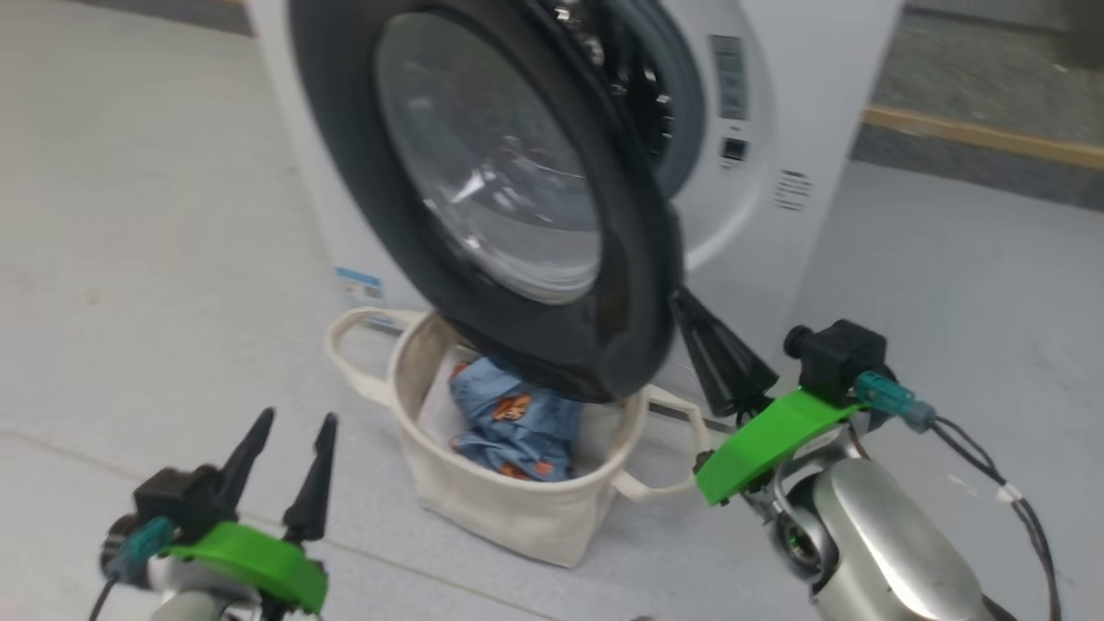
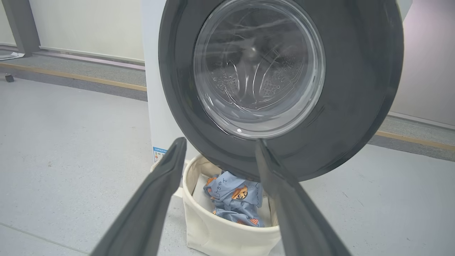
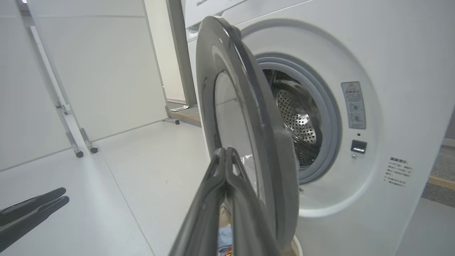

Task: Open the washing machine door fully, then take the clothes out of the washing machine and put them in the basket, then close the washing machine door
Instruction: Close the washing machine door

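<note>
Found the left gripper spread wide, gripping nothing, near the basket. Found the right gripper pressed together, empty, tips at the rim of the half-open washing machine door; could not confirm contact. Saw the clothes lying in the basket, partly hidden behind the door. Saw the washing machine cut off at the top.

Grey floor: washing machine, basket
</note>
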